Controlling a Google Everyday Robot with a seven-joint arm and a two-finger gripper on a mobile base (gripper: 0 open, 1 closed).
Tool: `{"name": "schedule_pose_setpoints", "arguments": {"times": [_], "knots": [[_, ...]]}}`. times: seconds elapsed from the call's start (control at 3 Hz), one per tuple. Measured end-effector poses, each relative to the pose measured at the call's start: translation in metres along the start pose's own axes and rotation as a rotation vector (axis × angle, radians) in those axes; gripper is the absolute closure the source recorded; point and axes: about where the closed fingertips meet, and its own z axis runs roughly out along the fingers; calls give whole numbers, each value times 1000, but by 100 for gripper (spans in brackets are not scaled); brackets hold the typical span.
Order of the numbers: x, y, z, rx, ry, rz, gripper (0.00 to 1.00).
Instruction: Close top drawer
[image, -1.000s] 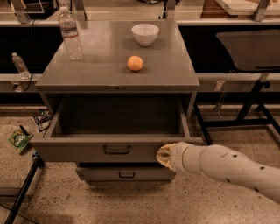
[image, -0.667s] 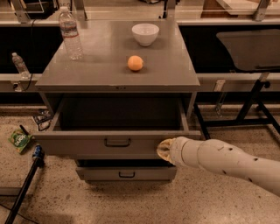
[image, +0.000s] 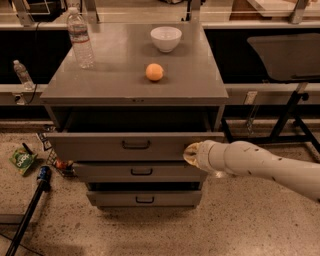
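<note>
Lab or workshop, I'd say: grey metal cabinet (image: 115, 75), speckled hard floor (image: 240, 220), black-legged bench (image: 285, 55) along the back. My gripper (image: 191, 152) sits at the top drawer (image: 100, 146) front, right end.

Edges and shadow hide several details

The white segmented robot arm (image: 260, 162) runs off the right edge. Its yellowish gripper (image: 191, 152) sits centre right against the wide grey metal top drawer (image: 100, 147), whose inside is lost in shadow. A black pole (image: 25, 215) exits at the bottom-left corner.
</note>
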Motion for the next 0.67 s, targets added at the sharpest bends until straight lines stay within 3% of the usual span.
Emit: {"name": "schedule_pose_setpoints", "arguments": {"times": [0.67], "knots": [[17, -36, 28, 26, -1, -5, 100]]}}
